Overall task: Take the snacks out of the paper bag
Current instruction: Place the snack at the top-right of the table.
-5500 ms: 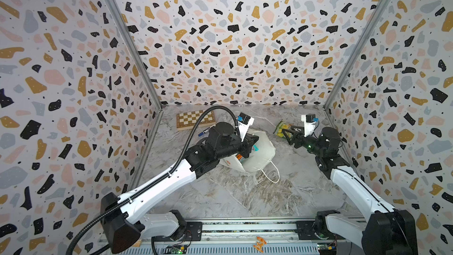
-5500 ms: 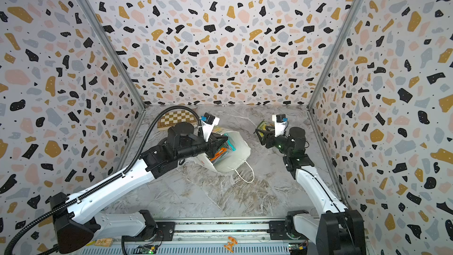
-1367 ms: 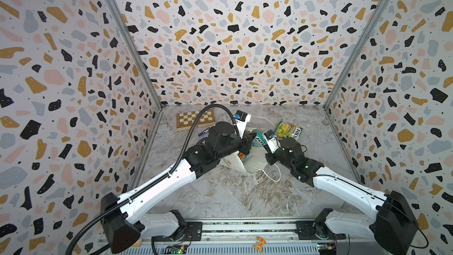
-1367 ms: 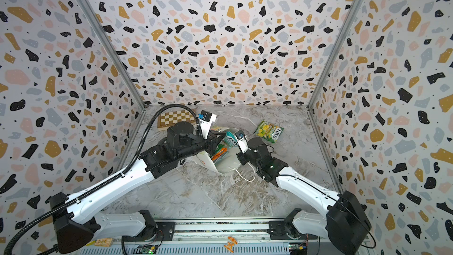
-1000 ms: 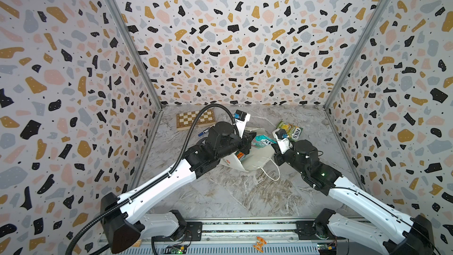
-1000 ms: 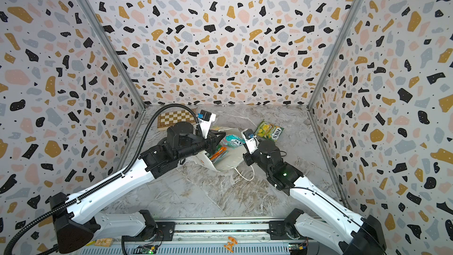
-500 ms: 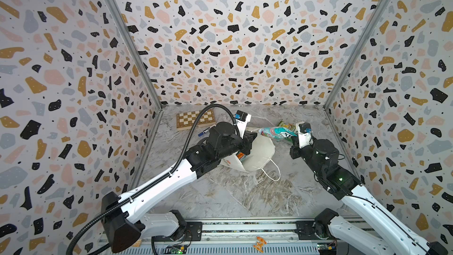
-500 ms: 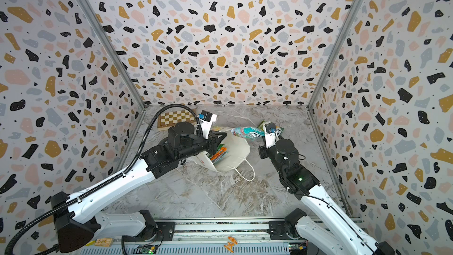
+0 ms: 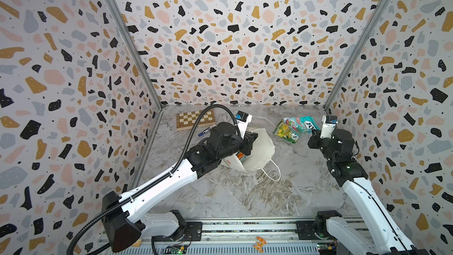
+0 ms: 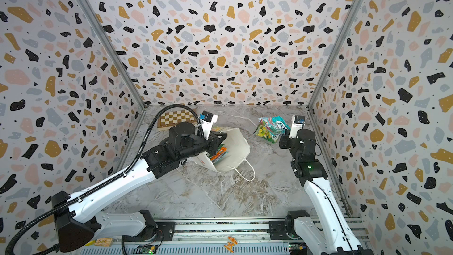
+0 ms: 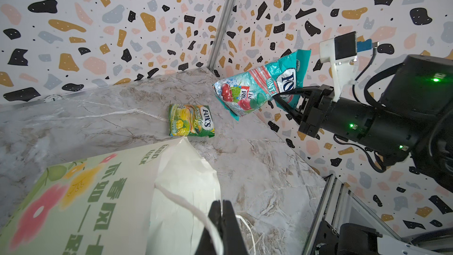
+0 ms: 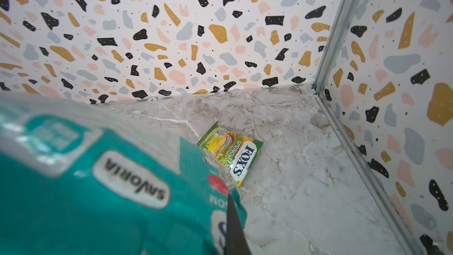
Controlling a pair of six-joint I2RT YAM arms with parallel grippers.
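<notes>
**A:** Go from the near side. What's at mid-table?

**B:** The paper bag (image 9: pixel 259 150), white, slumped on the marble table (image 9: pixel 245 199). Its mouth faces about 4 o'clock. A loose cord loop (image 9: pixel 273 171) trails from it toward 5 o'clock.

**A:** Anything inside?

**B:** Yes, there are snacks in the bag (image 10: pixel 218 154). Orange and green packet edges show at the mouth, but I can't get a count.

**A:** Left gripper?

**B:** The left gripper (image 11: pixel 221 203) is at the bag's top edge on the 10 o'clock side. Its jaws are pinched tight on a white cord handle (image 11: pixel 186 207) of the bag, with no gap visible.

**A:** Right gripper?

**B:** The right gripper (image 11: pixel 278 95) is farther back, at 2 o'clock near the side wall. It is clamped on one edge of a teal packet (image 11: pixel 257 87) marked FOX'S MINT. The packet hangs in the air, clear of the table.

**A:** Any other snacks out of the bag?

**B:** One green-yellow packet (image 12: pixel 231 154) lies flat on the table at 1 o'clock, beyond the bag. In both top views the teal one overlaps it, but the left wrist view shows them apart.

**A:** What's farthest?

**B:** A chessboard (image 9: pixel 193 118) sits at 11 o'clock against the back wall, with a marker (image 9: pixel 205 131) just at its near edge.
</notes>
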